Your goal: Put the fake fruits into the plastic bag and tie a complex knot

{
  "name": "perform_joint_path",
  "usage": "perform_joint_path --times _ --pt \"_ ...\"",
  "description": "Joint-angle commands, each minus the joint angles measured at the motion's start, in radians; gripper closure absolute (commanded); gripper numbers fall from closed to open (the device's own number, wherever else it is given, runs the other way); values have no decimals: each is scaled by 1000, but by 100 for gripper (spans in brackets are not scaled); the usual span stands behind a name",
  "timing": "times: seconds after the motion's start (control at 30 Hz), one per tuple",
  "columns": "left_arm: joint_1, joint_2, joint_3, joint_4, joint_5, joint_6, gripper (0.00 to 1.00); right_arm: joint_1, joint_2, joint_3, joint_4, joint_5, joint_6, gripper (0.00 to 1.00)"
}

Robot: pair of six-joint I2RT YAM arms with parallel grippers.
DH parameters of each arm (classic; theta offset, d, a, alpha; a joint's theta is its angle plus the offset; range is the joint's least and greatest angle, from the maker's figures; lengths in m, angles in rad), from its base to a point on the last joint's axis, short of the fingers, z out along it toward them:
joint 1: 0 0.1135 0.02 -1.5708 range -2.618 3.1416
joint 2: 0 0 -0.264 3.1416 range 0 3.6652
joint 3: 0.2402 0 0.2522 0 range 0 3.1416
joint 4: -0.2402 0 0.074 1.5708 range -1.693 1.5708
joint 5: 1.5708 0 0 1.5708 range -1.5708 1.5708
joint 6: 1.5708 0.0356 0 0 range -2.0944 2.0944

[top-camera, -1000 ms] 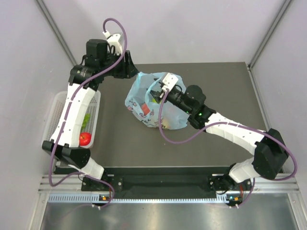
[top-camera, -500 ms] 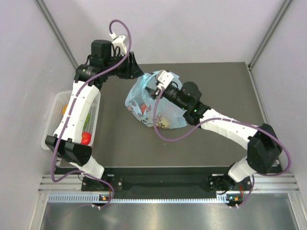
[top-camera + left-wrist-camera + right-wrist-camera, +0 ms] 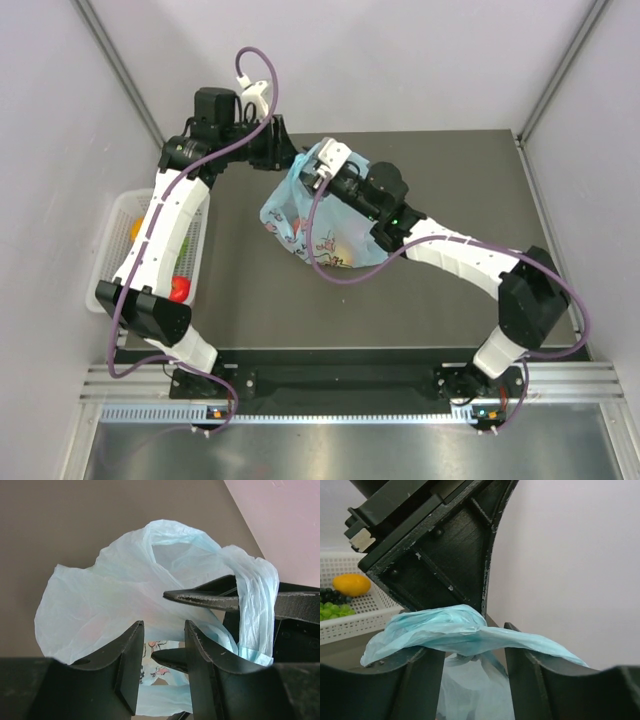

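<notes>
The light-blue plastic bag [image 3: 300, 215] lies mid-table with fruit showing faintly through its skin [image 3: 345, 250]. My right gripper [image 3: 312, 173] is open at the bag's far top. One bag handle [image 3: 465, 632] lies draped across its spread fingers [image 3: 530, 670]. In the left wrist view that handle [image 3: 256, 602] hangs over the right gripper's upper finger [image 3: 200, 599]. My left gripper [image 3: 290, 160] faces it from the back left, open and empty [image 3: 164, 626], just short of the bag's mouth [image 3: 115, 605]. No knot shows.
A white mesh basket [image 3: 115, 235] stands at the left table edge with a red apple [image 3: 178, 290], green grapes [image 3: 335, 611] and a yellow mango [image 3: 351, 584]. The enclosure's back wall is close behind both grippers.
My right gripper has moved back and left, lifting the handle toward my left gripper. My left gripper has shifted right, closer to the bag.
</notes>
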Motion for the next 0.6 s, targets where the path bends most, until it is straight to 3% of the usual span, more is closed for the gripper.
perform_joint_path --times 0.0,0.1,0.23,0.3,0.57 --pt "4 -38 -8 41 72 3 57 14 17 74 51 -3 -11 53" --pt "4 -43 -2 22 67 9 57 13 22 82 46 -1 -11 67" --pt "7 -58 6 5 -32 17 56 13 8 69 43 0 6 94" --pt "21 -78 7 13 -66 12 53 13 -7 59 46 5 24 100" --pt "199 -179 -125 162 107 -42 51 -44 -61 37 19 -44 158 100"
